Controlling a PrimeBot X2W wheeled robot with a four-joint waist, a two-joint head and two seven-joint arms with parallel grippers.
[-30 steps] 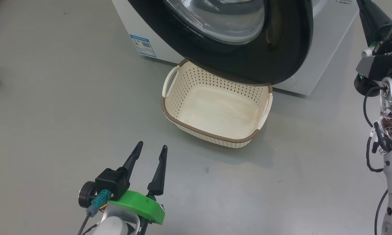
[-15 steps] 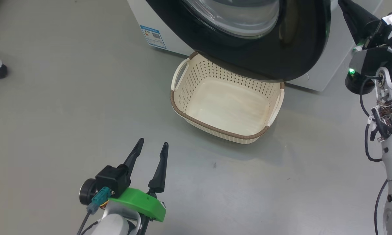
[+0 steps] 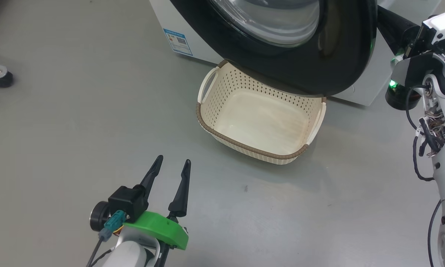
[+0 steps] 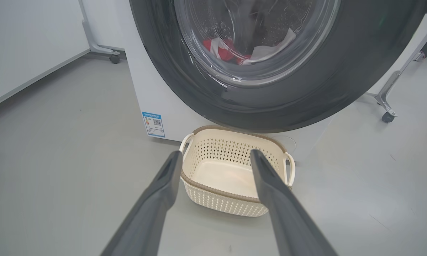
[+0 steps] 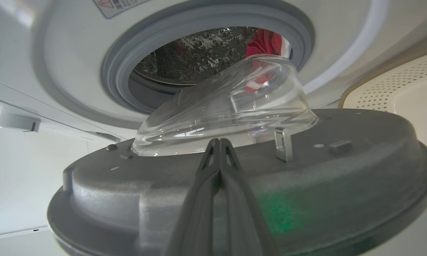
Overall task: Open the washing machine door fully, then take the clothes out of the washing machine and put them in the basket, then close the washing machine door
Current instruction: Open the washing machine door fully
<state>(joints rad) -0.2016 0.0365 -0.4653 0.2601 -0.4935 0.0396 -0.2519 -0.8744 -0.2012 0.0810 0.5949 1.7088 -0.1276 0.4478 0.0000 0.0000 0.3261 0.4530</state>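
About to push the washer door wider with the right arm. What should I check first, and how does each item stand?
1. Washing machine door fully open: not ok; it is only partly swung out.
2. Right gripper placed to push: ok; it is shut, with its fingers along the door's grey inner face.
3. Door's lower edge clears the basket: cannot tell; in the head view the edge overlaps the far rim.
4. Basket ready: ok; it is upright and empty.
5. Clothes to unload: ok; red fabric lies in the washing machine drum.
6. Left gripper out of the way: ok; it is open, apart from the basket and the door.
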